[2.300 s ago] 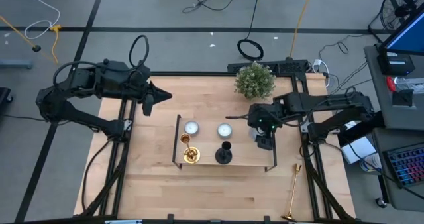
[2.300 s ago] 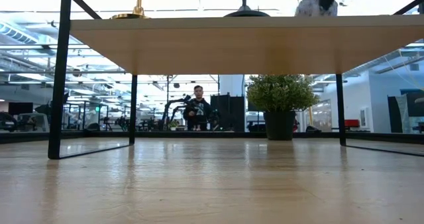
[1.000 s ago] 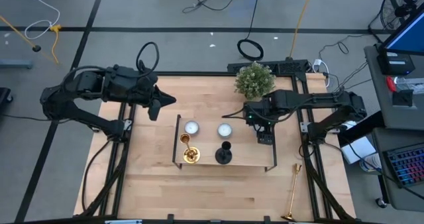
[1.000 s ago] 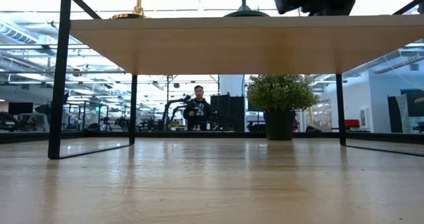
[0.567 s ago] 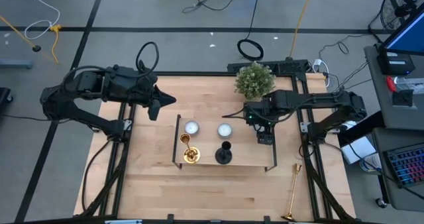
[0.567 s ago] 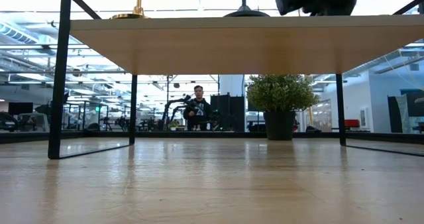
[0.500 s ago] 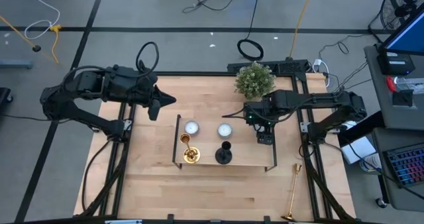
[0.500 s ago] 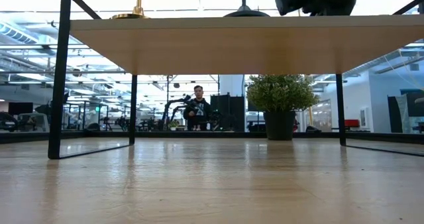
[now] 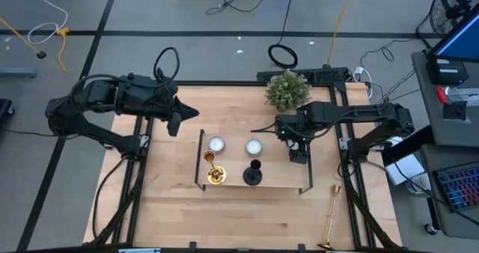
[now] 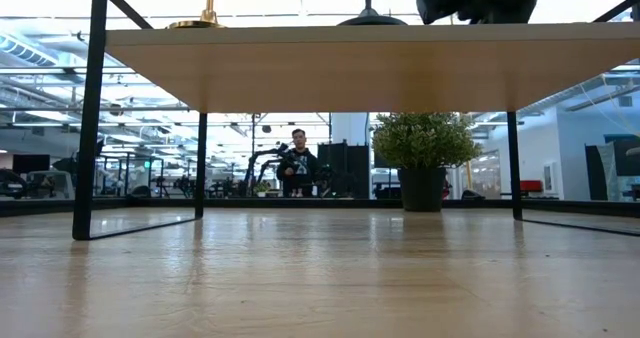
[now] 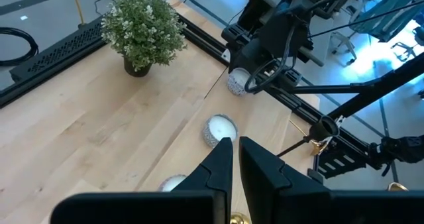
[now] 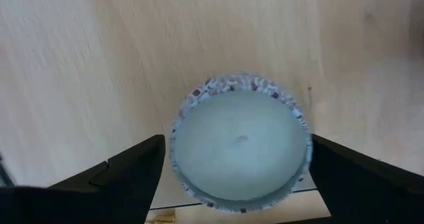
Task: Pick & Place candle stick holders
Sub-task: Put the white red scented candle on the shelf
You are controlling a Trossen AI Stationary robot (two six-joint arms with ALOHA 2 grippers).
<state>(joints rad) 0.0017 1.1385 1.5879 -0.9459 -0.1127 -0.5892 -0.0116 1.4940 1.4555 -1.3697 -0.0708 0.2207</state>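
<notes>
High view, clock directions taken from the right gripper (image 9: pixel 298 150), 12 toward the plant (image 9: pixel 287 90).

We find the right gripper over the right end of the wooden stand (image 9: pixel 254 180), jaws spread wide. In its wrist view a white candle (image 12: pixel 240 142) sits between the two fingers (image 12: pixel 126 172), apart from both — released, not grasped. A second candle (image 9: pixel 254 147) and a third (image 9: pixel 216 144) stand further left on the stand.

Task things:
- black candle stick holder (image 9: pixel 253 174) — upright on the stand, at about 8 o'clock from the right gripper, near.
- gold candle stick holder (image 9: pixel 214 171) — also on the stand, just left of the black one, at about 8–9 o'clock, further off.
- second gold candle stick holder (image 9: pixel 331 219) — lying on the table (image 9: pixel 172 208) off the stand, at about 5 o'clock, well apart. Its long axis runs roughly 12 to 6, round base at the near table edge, cup end pointing up toward the gripper.

The left gripper (image 9: pixel 182 114) hangs over the far left of the table, fingers (image 11: pixel 218 171) clenched together with nothing held; it is well apart from all three holders.

Judgement: only the fallen gold holder is not yet on the stand, and the right arm is clearly the nearer one. A grasp would call for the jaws to be turned across the stem, closing 3 to 9.
</notes>
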